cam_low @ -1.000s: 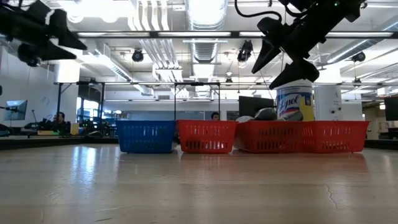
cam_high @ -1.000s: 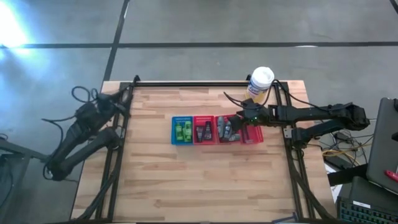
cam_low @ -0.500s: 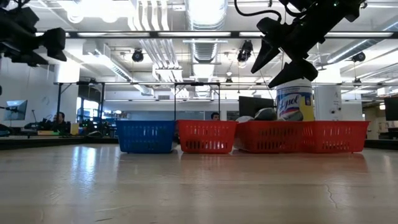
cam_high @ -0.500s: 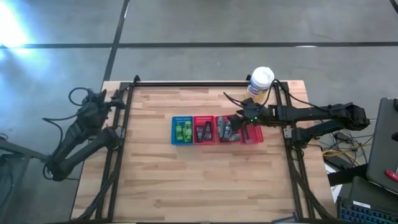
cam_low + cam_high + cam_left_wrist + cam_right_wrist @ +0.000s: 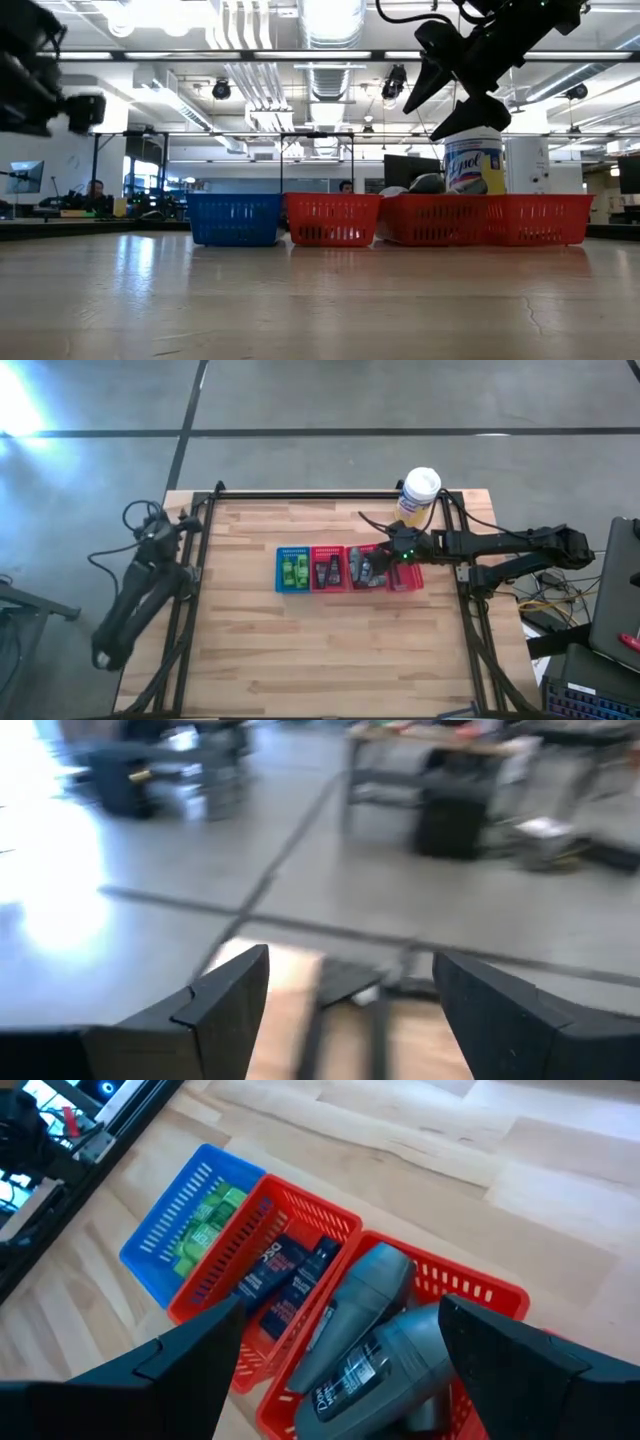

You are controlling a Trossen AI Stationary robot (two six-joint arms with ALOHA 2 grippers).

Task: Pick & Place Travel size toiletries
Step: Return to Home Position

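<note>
While left claw (image 5: 350, 956) and right claw (image 5: 342, 1304) gape, one red bin (image 5: 482, 1287) shows at least three deodorants (image 5: 372, 1284).

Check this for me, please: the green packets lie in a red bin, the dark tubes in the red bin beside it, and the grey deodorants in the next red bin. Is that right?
Not quite. The green packets lie in the blue bin, not a red one; the right wrist view shows it. The rest holds: the dark tubes are in the red bin beside it, and the grey deodorants in the next red bin.

Smooth wood-plank table (image 5: 320, 655), slotted plastic blue bin (image 5: 160, 1215) and red bin (image 5: 225, 1250), smooth grey plastic deodorants (image 5: 365, 1290).
</note>
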